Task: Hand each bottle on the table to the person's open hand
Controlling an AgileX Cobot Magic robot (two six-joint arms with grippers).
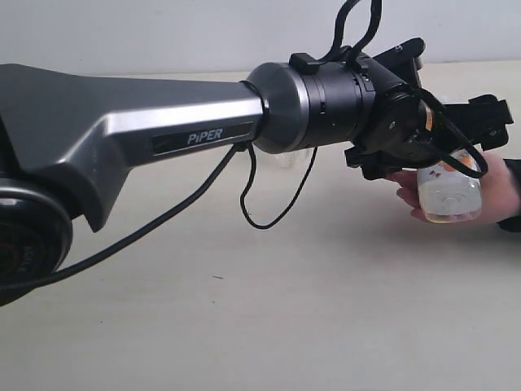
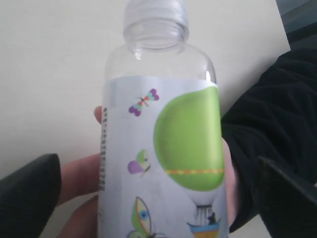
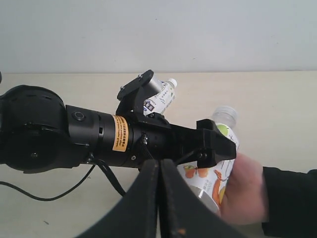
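One green-and-white bottle (image 2: 163,148) is sitting in the person's hand (image 1: 495,195) over the surface (image 1: 244,326), toward its right edge. Left fingers (image 2: 29,193) are standing apart, flanking it. Right fingers (image 3: 143,208) are sitting pressed together.

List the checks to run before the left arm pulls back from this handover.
1. Green-and-white bottle rests in the person's hand: ok, skin shows on both sides of it.
2. Left gripper clear of the bottle: ok, gaps either side in the wrist view.
3. Right gripper shut and empty: ok.
4. Another bottle left to hand over: ok, one shows behind the left arm.
5. Retreat path free: cannot tell.
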